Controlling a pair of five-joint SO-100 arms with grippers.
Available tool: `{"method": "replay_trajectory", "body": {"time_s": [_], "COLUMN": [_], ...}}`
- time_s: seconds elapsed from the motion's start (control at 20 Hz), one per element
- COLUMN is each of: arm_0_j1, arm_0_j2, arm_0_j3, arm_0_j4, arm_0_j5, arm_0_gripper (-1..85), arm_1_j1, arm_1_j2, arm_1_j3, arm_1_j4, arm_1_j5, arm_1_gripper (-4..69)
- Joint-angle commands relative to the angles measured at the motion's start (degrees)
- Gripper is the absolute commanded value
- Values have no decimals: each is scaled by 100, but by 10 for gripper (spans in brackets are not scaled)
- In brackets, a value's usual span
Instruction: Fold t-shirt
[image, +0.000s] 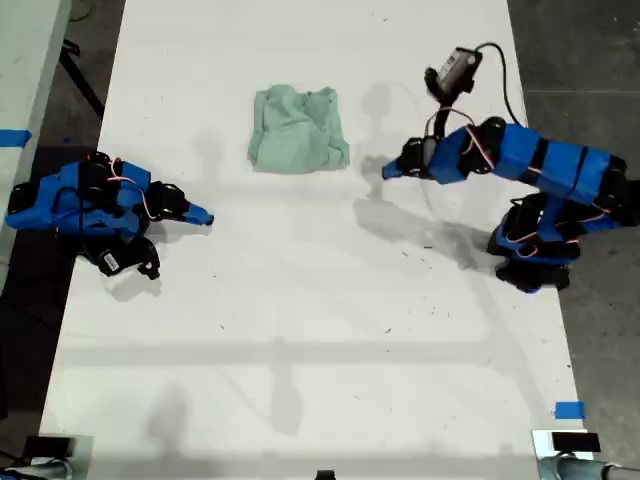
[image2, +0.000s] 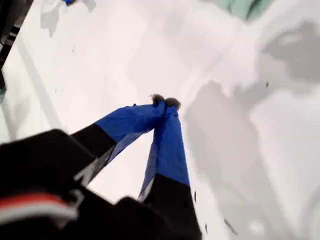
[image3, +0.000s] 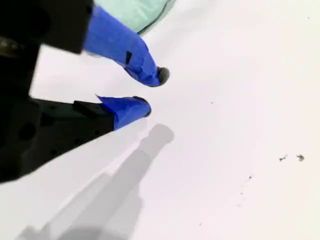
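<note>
While the t-shirt (image: 298, 130) lies bunched in a rough fold at the upper middle of the exterior view, on the white table (image: 300, 320), both arms stand apart from it. The first gripper (image: 388, 172) reaches in from the exterior view's right, raised, near the shirt's edge; the second gripper (image: 205, 217) sits low toward the exterior view's left.

In the first wrist view, the first gripper (image2: 165, 101) has its tips pressed together on nothing, the t-shirt (image2: 245, 6) ahead.

In the second wrist view, the second gripper (image3: 152, 92) shows its tips slightly parted, empty, just above the table, the t-shirt (image3: 135, 12) beyond.
</note>
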Motion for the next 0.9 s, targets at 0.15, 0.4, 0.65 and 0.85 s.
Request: {"method": "replay_trajectory", "body": {"time_s": [0.15, 0.4, 0.65, 0.85], "arm_0_j1": [149, 141, 141, 132], "arm_0_j2": [26, 35, 35, 35], "arm_0_j3": [-62, -53, -53, -53], "arm_0_j4": [0, 0, 0, 0], "arm_0_j5": [-9, -9, 0, 0], "arm_0_gripper": [83, 83, 83, 83], "arm_1_j1": [-1002, -1345, -1222, -1230], "arm_1_j2": [3621, 6126, 6152, 6161], "arm_1_j3": [3472, 4421, 4421, 4421], "arm_1_j4": [554, 2136, 2127, 2127], "arm_1_j5": [2417, 3296, 1222, -694], "arm_1_gripper": [-11, -4, -3, -5]}}
